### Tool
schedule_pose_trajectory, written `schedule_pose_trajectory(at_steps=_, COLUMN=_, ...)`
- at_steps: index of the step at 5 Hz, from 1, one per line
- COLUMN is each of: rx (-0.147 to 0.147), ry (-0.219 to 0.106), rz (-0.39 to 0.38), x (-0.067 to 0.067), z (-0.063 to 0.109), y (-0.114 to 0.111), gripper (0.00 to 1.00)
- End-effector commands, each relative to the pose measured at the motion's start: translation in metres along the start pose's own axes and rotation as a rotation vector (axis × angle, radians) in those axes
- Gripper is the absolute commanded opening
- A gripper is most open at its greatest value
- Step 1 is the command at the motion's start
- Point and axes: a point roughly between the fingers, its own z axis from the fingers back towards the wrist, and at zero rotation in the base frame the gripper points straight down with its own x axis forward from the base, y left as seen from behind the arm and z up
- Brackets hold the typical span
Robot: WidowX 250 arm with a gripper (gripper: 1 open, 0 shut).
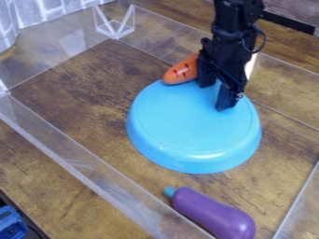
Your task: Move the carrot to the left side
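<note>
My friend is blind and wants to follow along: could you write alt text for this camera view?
A black robot end effector, jaws open, points down beside a small orange toy carrot at the far rim of a round blue plastic plate on a wooden table. A purple toy eggplant lies nearer the camera.
</note>
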Motion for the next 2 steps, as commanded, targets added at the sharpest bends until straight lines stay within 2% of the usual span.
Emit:
schedule_pose_trajectory(at_steps=1, rx=-0.018, ry=0.085, rz=0.06, x=-0.0242, z=-0.0474, y=0.0117, gripper=1.0)
schedule_pose_trajectory(at_steps=2, rx=-0.017, ry=0.091, rz=0.061, x=-0.027, z=-0.0502, y=0.0142, gripper=1.0)
